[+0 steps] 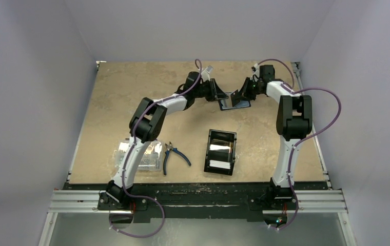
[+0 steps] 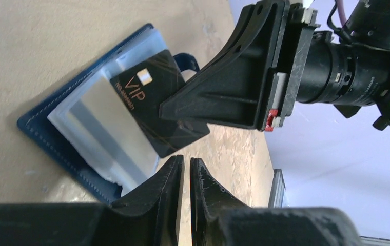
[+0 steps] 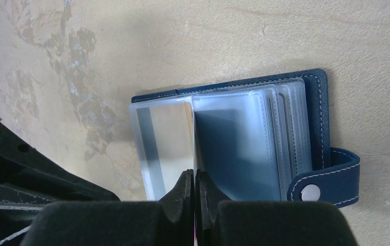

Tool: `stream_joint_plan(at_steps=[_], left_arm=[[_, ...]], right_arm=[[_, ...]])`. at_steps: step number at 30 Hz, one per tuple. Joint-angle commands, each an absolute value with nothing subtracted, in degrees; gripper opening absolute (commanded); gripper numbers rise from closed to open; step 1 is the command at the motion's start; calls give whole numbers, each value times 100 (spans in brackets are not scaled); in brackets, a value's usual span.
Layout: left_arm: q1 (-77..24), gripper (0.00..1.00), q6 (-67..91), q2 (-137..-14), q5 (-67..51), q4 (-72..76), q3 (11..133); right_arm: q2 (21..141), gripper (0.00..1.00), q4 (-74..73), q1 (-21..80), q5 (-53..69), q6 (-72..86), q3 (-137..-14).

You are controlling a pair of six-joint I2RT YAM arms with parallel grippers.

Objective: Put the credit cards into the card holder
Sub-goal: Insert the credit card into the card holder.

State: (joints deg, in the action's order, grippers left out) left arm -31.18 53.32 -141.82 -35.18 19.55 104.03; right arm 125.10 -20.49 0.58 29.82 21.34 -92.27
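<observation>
The navy card holder [image 1: 234,105] [image 3: 318,102] lies open at the far middle of the table, its clear sleeves fanned out. My right gripper [image 3: 194,177] [image 1: 240,96] is shut on a black credit card [image 2: 152,97] marked VIP. It holds the card edge-on over the holder's middle fold, the card's far end among the sleeves. A pale credit card [image 3: 164,143] with a grey stripe sits in a left sleeve. My left gripper [image 2: 186,164] [image 1: 218,95] hovers beside the holder's edge [image 2: 34,125], jaws a narrow slit apart with nothing between them.
A black open tray [image 1: 208,148] stands mid-table with a white card [image 1: 219,165] at its near end. Blue-handled pliers [image 1: 175,154] lie to its left. A clear plastic box [image 1: 149,156] sits by the left arm. Walls enclose the table on three sides.
</observation>
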Motion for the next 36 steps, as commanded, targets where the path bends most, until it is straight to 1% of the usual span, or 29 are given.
stream_joint_plan(at_steps=[1, 5, 8, 11, 18, 22, 31, 36], left_arm=[[-3189, 14, 5525, -14586, -3478, 2128, 10829], [-3190, 12, 5431, -14842, -3476, 1862, 11053], [-3182, 10, 5159, -14871, -3258, 1440, 11040], [-3156, 9, 4917, -14896, -3107, 1037, 11019], [-2969, 8, 4778, -14938, -3016, 631, 10879], [-2936, 8, 4671, -14889, -2992, 554, 10812], [-2927, 8, 4644, -14915, -3032, 526, 10862], [-2927, 8, 4607, -14942, -3040, 475, 10902]], right_arm=[[12459, 0, -1992, 35, 3146, 1999, -9268], [12494, 0, -2150, 22, 3190, 1858, -9441], [12456, 0, -2282, 15, 3202, 1722, -9500], [12451, 0, -2362, -184, 3490, 1571, -9524], [12753, 0, -2855, -255, 3854, 1135, -9873], [12996, 0, -3038, -255, 4263, 937, -10092], [13251, 0, -3276, -255, 4173, 784, -10306], [13350, 0, -3312, -255, 4410, 737, -10369]])
